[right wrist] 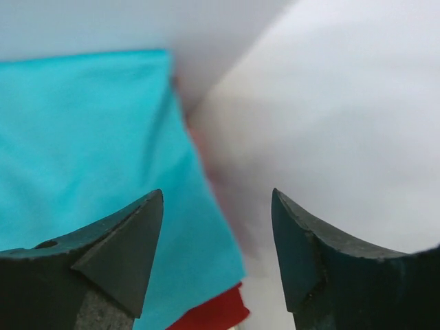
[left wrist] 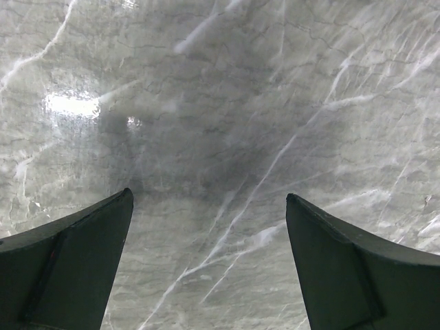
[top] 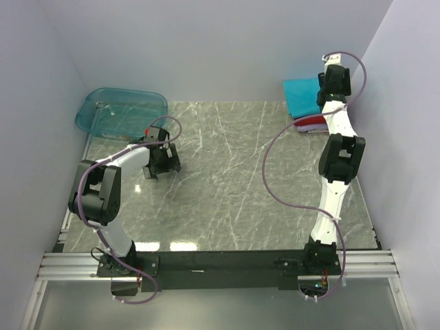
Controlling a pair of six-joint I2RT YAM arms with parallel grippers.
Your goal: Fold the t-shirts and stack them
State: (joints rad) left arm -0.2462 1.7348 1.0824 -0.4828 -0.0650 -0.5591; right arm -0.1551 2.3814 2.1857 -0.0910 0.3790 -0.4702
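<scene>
A folded teal t-shirt (top: pixel 301 96) lies on top of a stack at the far right corner, over a red t-shirt (top: pixel 313 121) and a pale lilac one (top: pixel 307 128). My right gripper (top: pixel 328 77) hangs open and empty just above the stack's right edge. In the right wrist view the teal t-shirt (right wrist: pixel 82 151) fills the left, with a red corner (right wrist: pixel 213 313) below. My left gripper (top: pixel 163 165) is open and empty, low over the bare marble table (left wrist: pixel 220 124) at the left.
A see-through teal plastic tub (top: pixel 122 110) stands at the far left corner, just behind my left gripper. White walls close in on the left, back and right. The right wall (right wrist: pixel 330 103) is close to my right gripper.
</scene>
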